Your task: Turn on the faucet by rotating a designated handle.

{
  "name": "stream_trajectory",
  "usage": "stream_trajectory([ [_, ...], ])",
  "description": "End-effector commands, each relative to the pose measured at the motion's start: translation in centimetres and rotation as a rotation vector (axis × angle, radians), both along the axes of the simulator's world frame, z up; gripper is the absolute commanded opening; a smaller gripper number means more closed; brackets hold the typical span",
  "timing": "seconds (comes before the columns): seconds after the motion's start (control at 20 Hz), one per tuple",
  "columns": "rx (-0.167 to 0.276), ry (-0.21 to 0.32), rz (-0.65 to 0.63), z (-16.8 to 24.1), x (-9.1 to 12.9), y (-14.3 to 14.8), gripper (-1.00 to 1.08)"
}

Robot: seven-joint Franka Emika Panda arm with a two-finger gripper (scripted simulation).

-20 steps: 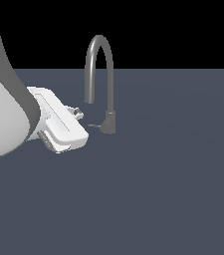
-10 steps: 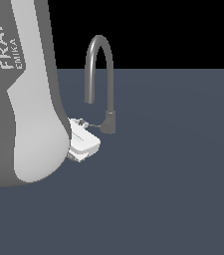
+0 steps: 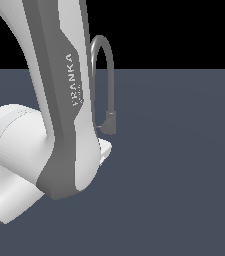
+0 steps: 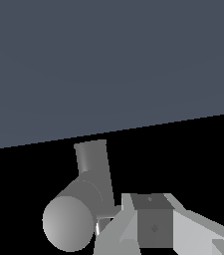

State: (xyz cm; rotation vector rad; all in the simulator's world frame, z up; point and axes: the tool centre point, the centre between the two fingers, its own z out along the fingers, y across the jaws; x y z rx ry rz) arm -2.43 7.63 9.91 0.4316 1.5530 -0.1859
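Observation:
The grey faucet (image 3: 109, 75) stands mid-scene in the exterior view, its arched spout partly hidden by my white arm and its blocky base (image 3: 110, 122) showing beside it. In the wrist view the base (image 4: 73, 219) appears as a thick cylinder with a stub rising from it. The handle is a thin pale sliver (image 4: 101, 226) between the base and my gripper (image 4: 146, 206), which sits close beside the base. From outside, only a white corner of the hand (image 3: 104, 150) shows just below the base. The fingers are largely hidden, so whether they are open or shut is unclear.
My large white and grey arm (image 3: 59, 125) fills the exterior view's left half and blocks the sight of the gripper. A flat dark grey surface (image 3: 184, 175) stretches around the faucet.
The arm has swung towards the exterior view's right and looms larger, now covering the gripper. The hand has moved closer to the faucet's base.

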Motion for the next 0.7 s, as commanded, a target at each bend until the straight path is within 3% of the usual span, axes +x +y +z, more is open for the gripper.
stream_trajectory([
  [0.0,-0.039,0.003,0.037,-0.8,0.4,-0.3,-1.00],
  [0.35,-0.117,0.009,0.108,-2.2,1.2,-1.1,-1.00],
  [0.65,-0.151,0.012,0.139,-2.8,1.6,-1.5,-1.00],
])
